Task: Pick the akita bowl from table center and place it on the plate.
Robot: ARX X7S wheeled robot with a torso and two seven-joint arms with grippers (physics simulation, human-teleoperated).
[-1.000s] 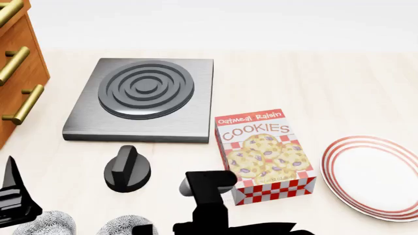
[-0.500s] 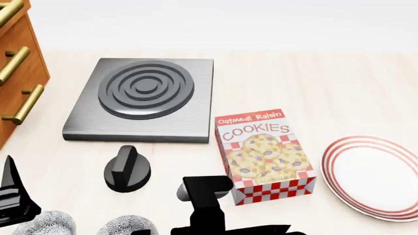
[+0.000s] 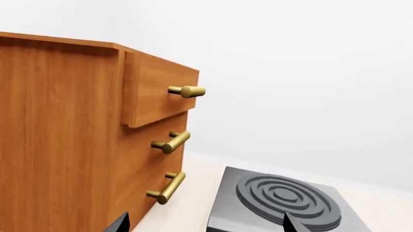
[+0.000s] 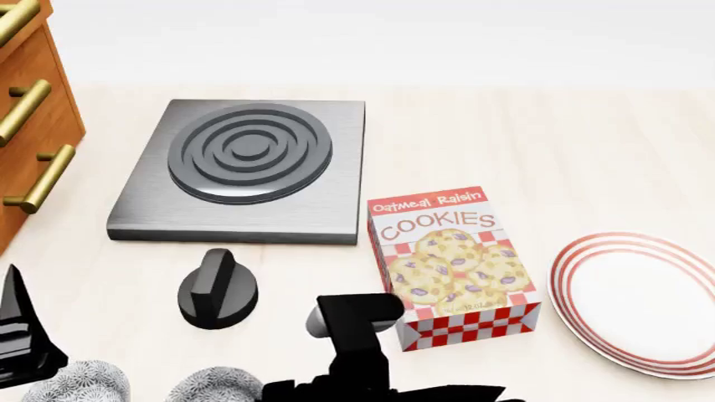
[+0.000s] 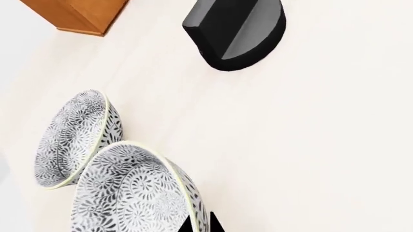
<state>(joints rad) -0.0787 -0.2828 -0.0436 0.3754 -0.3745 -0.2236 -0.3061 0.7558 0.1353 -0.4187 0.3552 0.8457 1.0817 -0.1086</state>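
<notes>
Two speckled akita bowls sit at the near left of the table. In the right wrist view, the nearer akita bowl (image 5: 129, 193) has my right gripper (image 5: 200, 226) shut on its rim, one fingertip inside and one outside the wall. The other bowl (image 5: 76, 137) stands just beyond it. The head view shows the gripped bowl (image 4: 213, 385) beside my right arm (image 4: 352, 335), and the second bowl (image 4: 79, 381) further left. The red-ringed white plate (image 4: 642, 301) lies at the right edge, bare. My left gripper (image 3: 205, 228) is open and holds nothing.
A cookie box (image 4: 453, 268) stands between the bowls and the plate. A black knob (image 4: 218, 289) sits just beyond the bowls. A grey stove plate (image 4: 240, 167) lies further back. A wooden drawer cabinet (image 4: 28, 126) with brass handles lines the left edge.
My right arm dipped back, then came forward again, its fingertips now further right, at the rim of the nearer bowl. That bowl sits slightly higher in the head view. The left arm shifted slightly.
</notes>
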